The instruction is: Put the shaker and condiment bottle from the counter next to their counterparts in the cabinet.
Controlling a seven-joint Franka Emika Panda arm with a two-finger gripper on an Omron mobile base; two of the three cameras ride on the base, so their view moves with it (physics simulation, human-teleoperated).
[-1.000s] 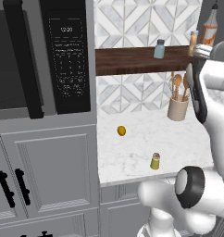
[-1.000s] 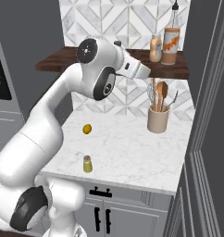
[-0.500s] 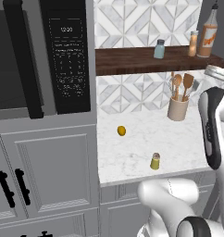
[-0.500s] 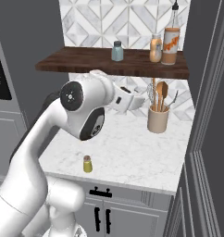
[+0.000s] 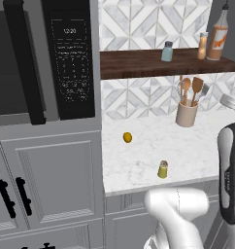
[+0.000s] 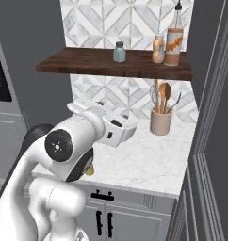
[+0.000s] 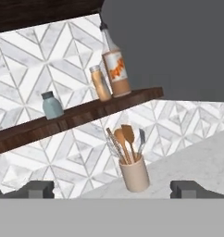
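Note:
The yellow-green shaker (image 5: 162, 169) stands near the front edge of the marble counter (image 5: 139, 160). In the right base view my arm half hides the shaker (image 6: 90, 170). The small pale-orange condiment bottle (image 5: 203, 45) (image 6: 158, 49) (image 7: 100, 83) stands upright on the dark wooden cabinet shelf (image 5: 139, 62), close beside the tall long-necked bottle (image 5: 218, 34) (image 7: 115, 65). The pale blue-grey shaker (image 5: 167, 51) (image 7: 52, 104) stands further left on the shelf. My gripper (image 7: 112, 190) is open and holds nothing. It hangs over the counter below shelf height, facing the wall.
A beige holder with wooden utensils (image 5: 186, 114) (image 7: 134, 173) stands at the back of the counter under the shelf. A round yellow lemon-like object (image 5: 127, 137) lies mid-counter. A black microwave (image 5: 66, 63) hangs left of the shelf. A dark wall (image 6: 215, 117) closes the right side.
My arm has drawn back from the shelf's right end and dropped to counter height. The condiment bottle stays on the shelf. The shaker has not moved.

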